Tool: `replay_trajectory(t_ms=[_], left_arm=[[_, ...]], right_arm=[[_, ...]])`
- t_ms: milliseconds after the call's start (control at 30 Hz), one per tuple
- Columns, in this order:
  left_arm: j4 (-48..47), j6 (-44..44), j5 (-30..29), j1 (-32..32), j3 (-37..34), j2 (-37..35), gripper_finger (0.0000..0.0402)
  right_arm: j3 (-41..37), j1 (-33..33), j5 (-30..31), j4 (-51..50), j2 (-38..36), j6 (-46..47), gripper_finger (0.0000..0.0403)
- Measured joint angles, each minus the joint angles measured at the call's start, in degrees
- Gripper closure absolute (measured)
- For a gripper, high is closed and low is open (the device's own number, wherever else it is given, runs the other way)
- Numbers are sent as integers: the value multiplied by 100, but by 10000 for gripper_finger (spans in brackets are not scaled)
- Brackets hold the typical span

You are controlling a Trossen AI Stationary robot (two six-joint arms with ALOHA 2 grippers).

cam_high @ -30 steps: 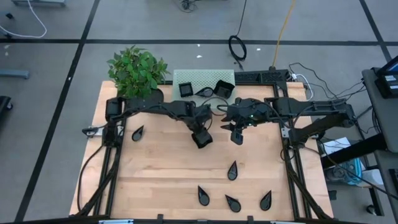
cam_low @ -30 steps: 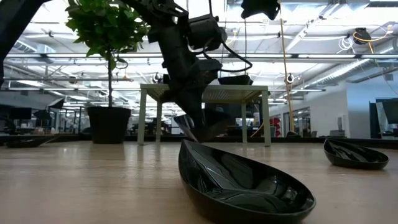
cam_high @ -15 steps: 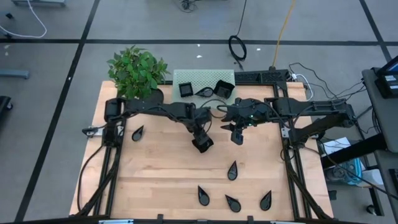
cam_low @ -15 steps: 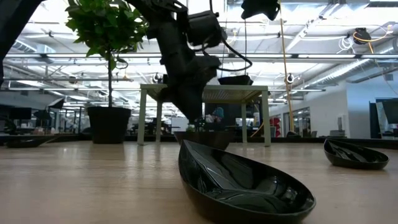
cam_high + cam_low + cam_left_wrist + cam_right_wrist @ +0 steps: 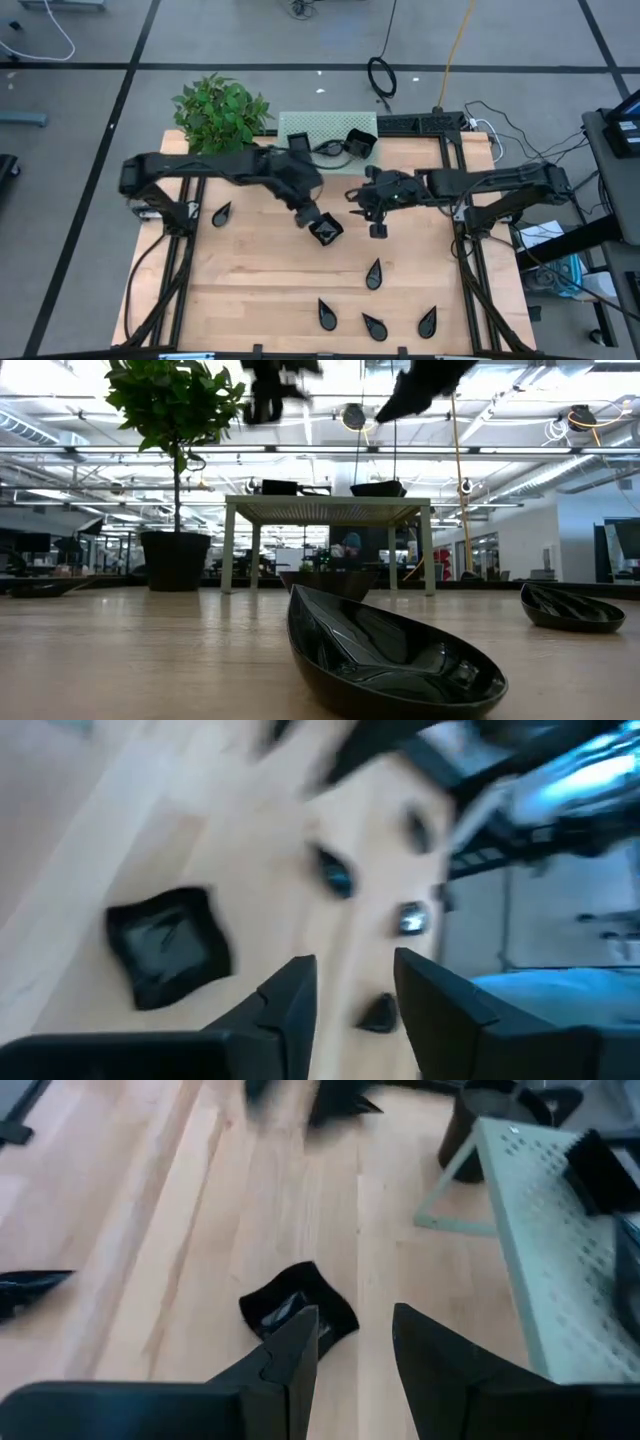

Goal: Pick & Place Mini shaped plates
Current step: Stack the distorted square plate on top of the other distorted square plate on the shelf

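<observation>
Wavy-edged plate (image 5: 326, 231) lies mid-table — teardrop plates (image 5: 373, 273) nearer the front.

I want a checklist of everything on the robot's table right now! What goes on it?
Surface: wooden table, mostly bare.
Job's things: wavy-edged square plate lying free mid-table; five teardrop plates on the table; more plates on the green perforated stand.
Clutter: potted plant at the back left corner.
Grippers: left gripper part open, high above the wavy plate; right gripper part open, empty.
Cables: coiled on the floor behind the table.
Surroundings: open hall; a person in the background.
</observation>
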Motion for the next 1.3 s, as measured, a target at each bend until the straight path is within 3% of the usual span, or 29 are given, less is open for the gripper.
replay_trajectory(t_ms=[133,300,533,733,1067,1300], left_arm=[[277,-329,-266,-268,2,-662,275],[666,-480,-1221,-736,4,-1228,279],[1139,-511,-2189,-1212,4,-1436,277],[1221,-780,-2227,-1338,4,-1384,277],[1171,-943,-2210,-1369,4,-1368,277],[1176,-919,-2212,-1365,4,-1370,277]], right_arm=[[-839,-4,-319,1103,4,-268,284],[-1617,35,-565,2279,2,-827,284],[-1858,33,-711,2908,676,-1002,284],[-1309,39,-1369,2819,1670,-981,284],[-813,45,-2254,2655,2538,-1371,284],[-815,135,-1443,2709,2985,-1707,284]])
